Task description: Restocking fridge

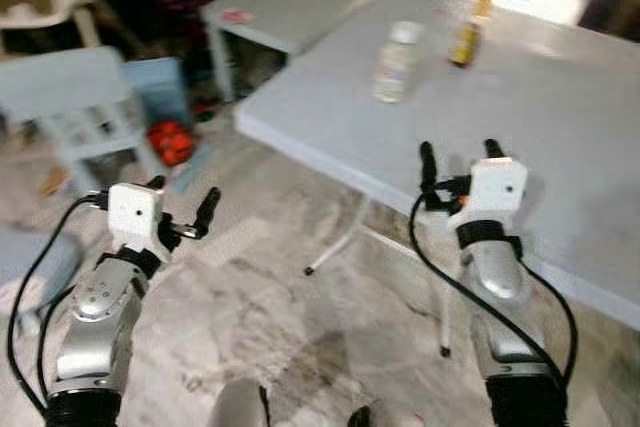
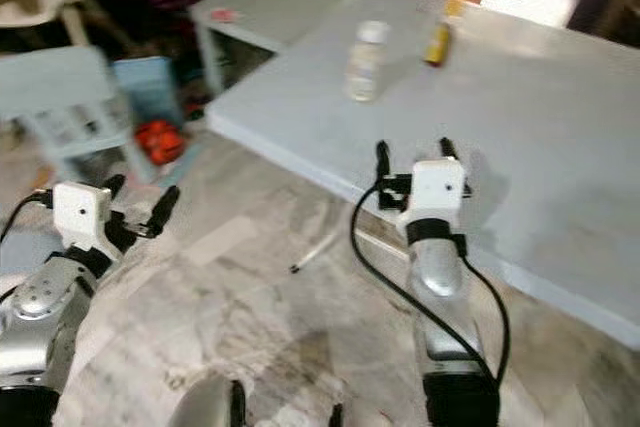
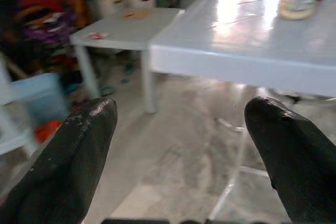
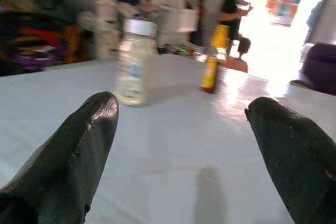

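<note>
Jar (image 1: 396, 62), clear w/ white lid and pale contents, stands upright on the big grey folding table (image 1: 560, 137), toward its far left part, back from the near edge. Small yellow bottle (image 1: 464, 42) stands just right of it and a bit farther; the two are apart, not touching. No fridge in sight, so this looks like the pickup stage of restocking, grasp not yet made.

Right gripper (image 1: 458, 159) hangs over the table's near edge, fingers spread wide, empty, aimed at jar and bottle; in the wrist view the jar (image 4: 132, 61) sits off toward one finger (image 4: 68, 150), not centred in the gap. Left gripper (image 1: 185, 205) is over the floor left of the table, also spread and empty.

To do it well, my call: line the right gripper up so the jar is centred betw. the fingers, go in low along the tabletop, close on the body below the lid. Jar is likely smooth, so a squared grip matters. Keep the far finger clear of the bottle, which looks easy to tip.

Room: table's near-left corner (image 1: 245, 119) juts out betw. the arms; tabletop betw. gripper and jar is bare. Small low table (image 1: 285, 7) and blue stools (image 1: 85, 97) crowd the far left, red item (image 1: 170, 140) on floor there. Views are blurred.
</note>
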Tool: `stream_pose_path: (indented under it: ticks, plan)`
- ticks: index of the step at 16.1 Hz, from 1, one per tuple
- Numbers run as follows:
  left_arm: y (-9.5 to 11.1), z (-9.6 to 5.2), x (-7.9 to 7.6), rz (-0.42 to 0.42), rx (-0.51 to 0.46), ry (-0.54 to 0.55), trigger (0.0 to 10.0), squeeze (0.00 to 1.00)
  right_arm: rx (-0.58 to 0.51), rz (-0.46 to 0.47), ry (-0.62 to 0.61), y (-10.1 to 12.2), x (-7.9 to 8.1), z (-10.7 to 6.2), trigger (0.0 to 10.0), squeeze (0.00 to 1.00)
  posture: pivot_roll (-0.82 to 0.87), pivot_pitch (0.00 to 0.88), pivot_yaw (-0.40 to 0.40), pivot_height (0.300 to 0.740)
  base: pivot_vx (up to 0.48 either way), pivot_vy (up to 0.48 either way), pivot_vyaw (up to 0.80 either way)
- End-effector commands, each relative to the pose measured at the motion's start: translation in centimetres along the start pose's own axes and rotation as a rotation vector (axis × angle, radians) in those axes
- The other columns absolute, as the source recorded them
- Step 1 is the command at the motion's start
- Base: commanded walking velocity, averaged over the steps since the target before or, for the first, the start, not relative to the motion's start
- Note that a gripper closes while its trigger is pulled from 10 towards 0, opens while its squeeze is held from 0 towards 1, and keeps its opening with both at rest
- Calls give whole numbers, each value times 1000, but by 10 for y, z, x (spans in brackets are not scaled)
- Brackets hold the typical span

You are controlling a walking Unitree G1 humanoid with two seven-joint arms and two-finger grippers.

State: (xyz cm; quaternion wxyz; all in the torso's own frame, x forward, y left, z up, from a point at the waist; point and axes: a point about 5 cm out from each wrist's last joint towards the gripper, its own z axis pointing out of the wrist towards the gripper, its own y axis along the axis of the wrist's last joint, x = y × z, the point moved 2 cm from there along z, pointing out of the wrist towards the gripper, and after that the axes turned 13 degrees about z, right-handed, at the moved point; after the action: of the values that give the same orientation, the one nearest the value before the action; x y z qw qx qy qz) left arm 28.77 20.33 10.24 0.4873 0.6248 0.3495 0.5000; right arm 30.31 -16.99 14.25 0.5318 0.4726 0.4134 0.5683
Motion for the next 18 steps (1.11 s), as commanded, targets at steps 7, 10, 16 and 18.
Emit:
stream_pose_path:
  ticks: [7,10,16,18]
  plan:
    - [9,6,-2,-8,-22,-10,10000,0,-24,-27,-14,16,-3,9,10000,0,33,42,5,740,332,0,0]
    - [8,7,-5,-13,-19,-24,10000,0,-12,-34,-16,13,-5,5,10000,0,28,43,8,740,363,0,0]
    - [9,9,-5,-12,-16,-25,10000,0,-2,-42,15,12,0,5,10000,0,27,40,7,740,339,0,0]
    - [8,10,-5,-11,-13,-24,10000,0,5,-57,45,11,2,5,10000,0,30,37,2,740,317,0,0]
